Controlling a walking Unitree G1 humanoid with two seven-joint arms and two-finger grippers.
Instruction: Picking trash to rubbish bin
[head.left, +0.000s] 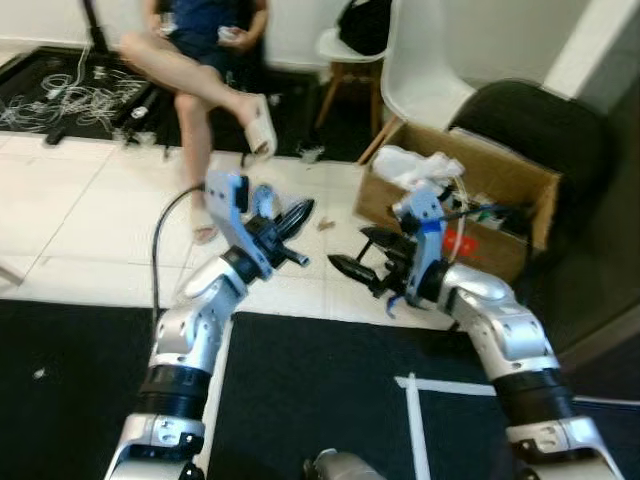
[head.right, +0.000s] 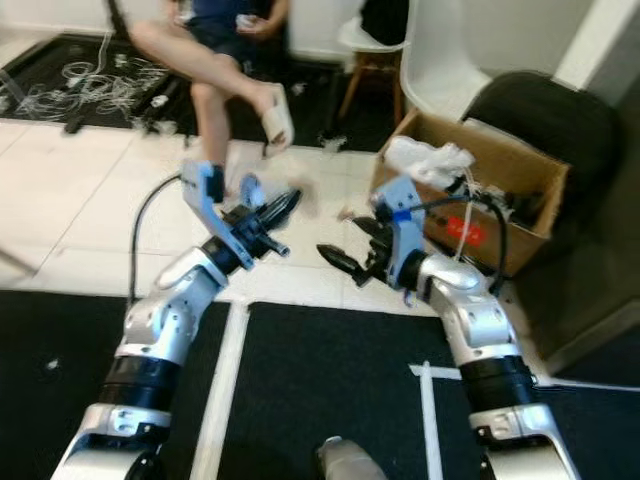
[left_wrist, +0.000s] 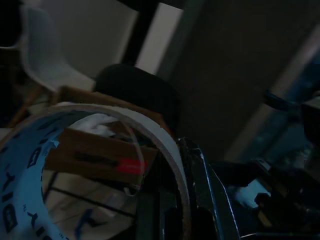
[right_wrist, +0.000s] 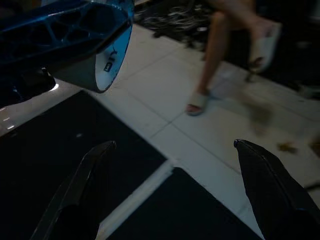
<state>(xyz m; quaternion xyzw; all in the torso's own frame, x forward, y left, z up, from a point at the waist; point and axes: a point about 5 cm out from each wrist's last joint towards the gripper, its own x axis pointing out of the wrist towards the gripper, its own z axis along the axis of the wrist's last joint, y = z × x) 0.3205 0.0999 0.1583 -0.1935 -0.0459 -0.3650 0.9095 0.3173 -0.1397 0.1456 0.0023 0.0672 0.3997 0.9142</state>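
Observation:
A roll of white tape with black lettering (left_wrist: 22, 170) is pinched by its wall in my left gripper (head.left: 292, 222), which is shut on it and raised above the white tiles. The same roll (head.left: 262, 201) appears just behind the black fingers. My right gripper (head.left: 352, 252) hovers to the right of it, open and holding nothing, its fingers (right_wrist: 265, 175) spread wide over the mat edge. An open cardboard box (head.left: 500, 175) holding crumpled white trash (head.left: 415, 165) stands on a black chair just beyond the right gripper.
A person (head.left: 200, 60) sits ahead with crossed legs and a sandalled foot on the tiles. A white chair (head.left: 425, 70) and the black chair's back stand behind the box. Cables (head.left: 60, 100) lie far left. A small scrap (head.left: 322, 225) lies on the tiles. A black mat (head.left: 320, 390) is underfoot.

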